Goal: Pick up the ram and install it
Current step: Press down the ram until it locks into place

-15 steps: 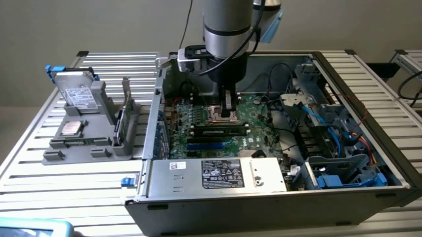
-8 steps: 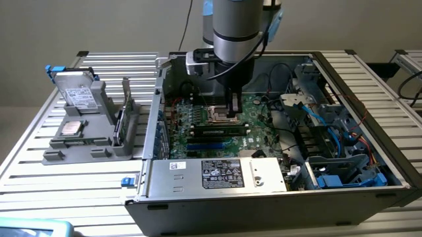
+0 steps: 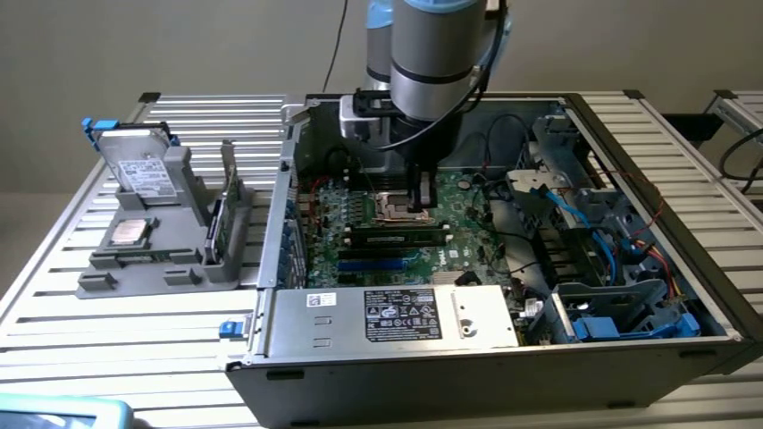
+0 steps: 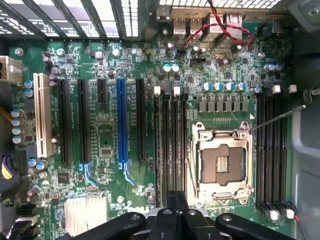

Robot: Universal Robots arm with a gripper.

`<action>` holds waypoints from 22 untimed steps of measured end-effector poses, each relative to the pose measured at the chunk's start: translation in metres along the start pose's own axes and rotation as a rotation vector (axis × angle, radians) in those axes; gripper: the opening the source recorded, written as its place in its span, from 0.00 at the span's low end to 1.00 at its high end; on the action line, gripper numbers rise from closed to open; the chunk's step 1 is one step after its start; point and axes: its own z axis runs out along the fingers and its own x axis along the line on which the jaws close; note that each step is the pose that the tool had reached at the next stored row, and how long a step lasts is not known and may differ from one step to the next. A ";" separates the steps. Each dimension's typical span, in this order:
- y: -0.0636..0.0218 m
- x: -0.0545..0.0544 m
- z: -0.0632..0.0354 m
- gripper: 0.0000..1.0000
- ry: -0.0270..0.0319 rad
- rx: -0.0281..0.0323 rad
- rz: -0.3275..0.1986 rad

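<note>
The ram (image 3: 399,238) is a long dark stick with a pale label. It stands on edge in a black motherboard slot, just in front of the CPU socket (image 3: 388,207). My gripper (image 3: 417,213) points straight down inside the open computer case, its tips clear of the ram's top edge, with a visible gap between. In the wrist view the gripper (image 4: 177,200) is shut with nothing between its fingers. It hangs over the row of black memory slots (image 4: 171,145) beside the open CPU socket (image 4: 222,165).
The case walls (image 3: 286,179) and a bundle of blue and black cables (image 3: 573,223) ring the motherboard. The power supply (image 3: 394,317) lies along the case's front. On the exterior view's left, a grey fixture (image 3: 167,268) holds a silver drive (image 3: 143,170), a square chip (image 3: 129,232) and a thin upright plate (image 3: 218,228).
</note>
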 end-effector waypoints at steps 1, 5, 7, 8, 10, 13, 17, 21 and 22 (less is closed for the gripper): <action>0.0000 0.000 0.0005 0.11 0.0005 -0.0104 0.001; -0.0017 0.001 0.0033 0.11 0.0016 -0.0373 0.006; -0.0039 0.001 0.0067 0.11 0.0017 -0.0387 0.006; -0.0051 0.002 0.0086 0.11 0.0018 -0.0388 0.006; -0.0073 0.002 0.0122 0.11 0.0017 -0.0387 0.006; -0.0095 0.002 0.0175 0.11 0.0018 -0.0399 0.006; -0.0095 0.004 0.0215 0.11 0.0025 -0.0527 0.007; -0.0104 0.005 0.0272 0.11 0.0029 -0.0571 0.008; -0.0107 0.006 0.0290 0.11 0.0027 -0.0573 0.008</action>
